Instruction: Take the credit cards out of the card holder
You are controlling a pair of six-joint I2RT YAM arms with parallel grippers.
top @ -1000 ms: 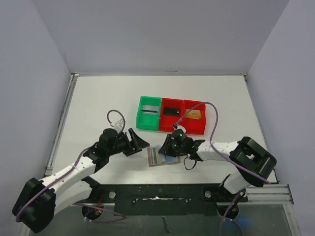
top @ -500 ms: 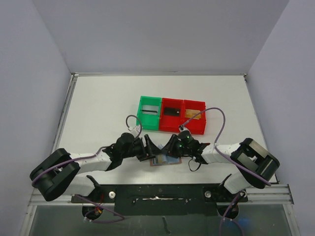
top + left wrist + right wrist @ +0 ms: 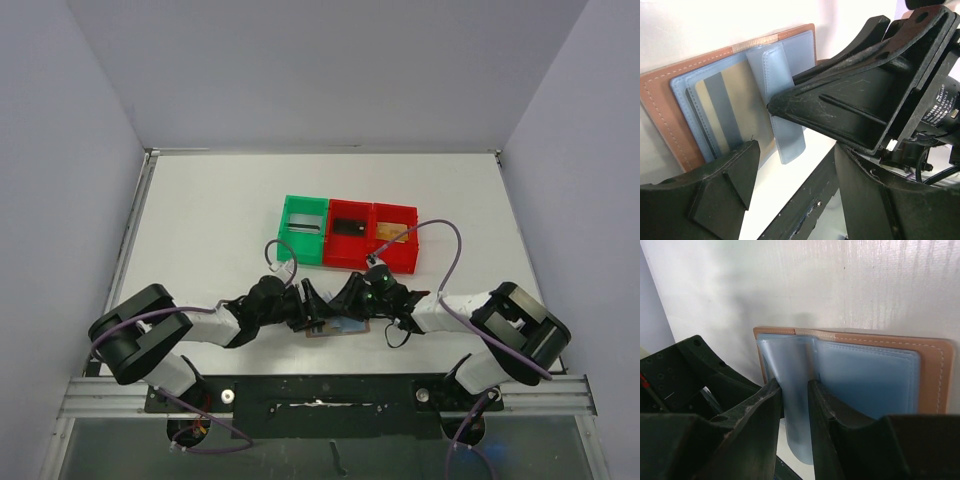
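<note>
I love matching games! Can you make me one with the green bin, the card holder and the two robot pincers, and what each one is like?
Things:
1 green bin
2 card holder
3 left pincer
4 right pincer

What it is like:
A partly open
B down at the pale blue flap
C next to a red bin
D lying open on the table

Pairs: 1-C, 2-D, 3-A, 4-B

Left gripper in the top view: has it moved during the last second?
Yes. Against the fixed green plastic bin, the left gripper has moved rightward, closing the gap to the flat brown leather card holder.
</note>
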